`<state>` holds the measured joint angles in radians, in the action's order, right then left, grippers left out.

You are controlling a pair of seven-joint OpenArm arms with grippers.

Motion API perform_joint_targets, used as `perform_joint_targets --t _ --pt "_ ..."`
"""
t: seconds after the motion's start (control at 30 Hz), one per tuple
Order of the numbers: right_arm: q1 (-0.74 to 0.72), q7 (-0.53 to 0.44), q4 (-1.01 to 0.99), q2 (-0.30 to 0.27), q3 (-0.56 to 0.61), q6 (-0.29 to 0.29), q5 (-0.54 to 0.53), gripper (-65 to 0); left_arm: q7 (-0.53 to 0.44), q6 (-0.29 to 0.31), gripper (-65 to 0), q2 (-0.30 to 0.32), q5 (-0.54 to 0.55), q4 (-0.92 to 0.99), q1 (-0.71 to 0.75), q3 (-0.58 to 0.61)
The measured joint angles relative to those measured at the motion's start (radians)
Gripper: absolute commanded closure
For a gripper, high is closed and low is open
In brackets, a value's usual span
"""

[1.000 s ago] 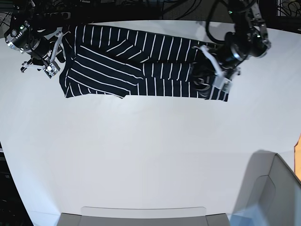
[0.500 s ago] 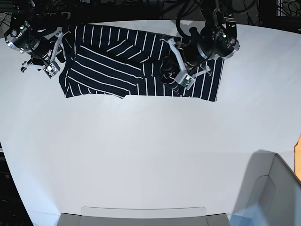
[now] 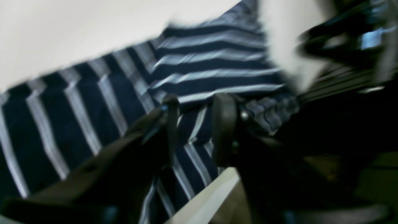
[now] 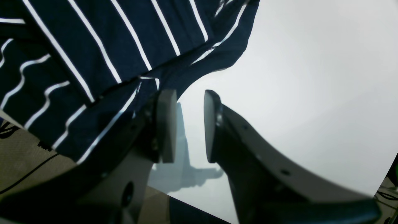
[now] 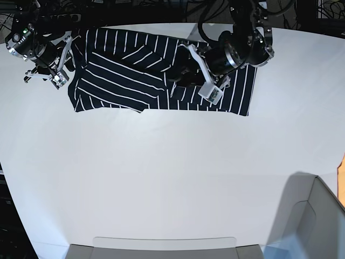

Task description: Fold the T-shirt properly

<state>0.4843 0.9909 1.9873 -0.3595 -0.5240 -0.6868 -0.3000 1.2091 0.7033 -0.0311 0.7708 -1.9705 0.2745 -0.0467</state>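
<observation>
Handling this T-shirt (image 5: 161,75) means dealing w/ thin, limp cloth: light, no stiffness, so it drapes and bunches wherever you lift it, and a single-layer pinch can slide out. It lies at the far edge of the table (image 5: 172,178), spread sideways, w/ one sleeve end already lying doubled over the body, its stripes running at a slant across the straight ones.

Left gripper (image 5: 186,73) sits over the mid-right part of the shirt. In the left wrist view the fingers (image 3: 222,127) stand a narrow gap apart w/ striped cloth showing between and behind them; the shot is blurred, so you can't tell if cloth is really pinched or just lying under. A bunched ridge of fabric shows just beside the right-hand finger.

Right gripper (image 5: 54,70) hangs at the shirt's other end, by the corner near the table edge. Its fingers (image 4: 166,124) are a small gap apart w/ only bare table between them; the cloth edge drapes against the outer side of one finger, nothing gripped.

Take hold at hems and seams, where the cloth is doubled and firmer. Grab both layers at once, near a corner, so the fold edge stays straight. Prob. best to keep lifts low, since soft cloth sags and drags the layers under it, esp. the sleeve already folded over.
</observation>
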Motion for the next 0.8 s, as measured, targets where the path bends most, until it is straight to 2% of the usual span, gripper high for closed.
perform_joint_targets --t 0.17,0.23,0.3,0.43,0.57,0.7,0.8 --pt "-0.002 -0.002 0.0 0.0 0.0 0.0 -0.001 -16.0 -0.002 -0.007 -1.0 0.006 -0.01 0.001 0.002 -0.168" --pt "-0.002 -0.003 0.0 0.0 0.0 0.0 0.0 -16.0 -0.003 -0.008 0.0 0.006 -0.024 0.001 0.002 -0.238" --pt "-0.002 -0.003 0.0 0.0 -0.003 0.0 0.0 -16.0 -0.001 -0.008 0.0 0.014 -0.087 0.002 0.002 -0.274" --pt "-0.031 0.001 -0.002 0.014 -0.004 0.0 0.004 -16.0 0.002 -0.01 0.0 0.066 -0.197 0.005 0.002 -0.18" --pt "-0.066 -0.003 -0.002 0.042 -0.008 0.0 -0.012 -16.0 -0.005 -0.006 0.0 0.059 -0.259 0.016 0.007 -0.036" --pt "-0.1 0.0 -0.048 0.056 -0.011 0.0 -0.008 -16.0 -0.005 -0.01 0.0 0.064 -0.382 0.095 0.043 0.102" --pt "-0.133 -0.003 -0.085 0.088 -0.062 0.0 -0.018 -16.0 0.013 -0.007 0.0 0.065 -0.398 0.122 0.068 0.172"
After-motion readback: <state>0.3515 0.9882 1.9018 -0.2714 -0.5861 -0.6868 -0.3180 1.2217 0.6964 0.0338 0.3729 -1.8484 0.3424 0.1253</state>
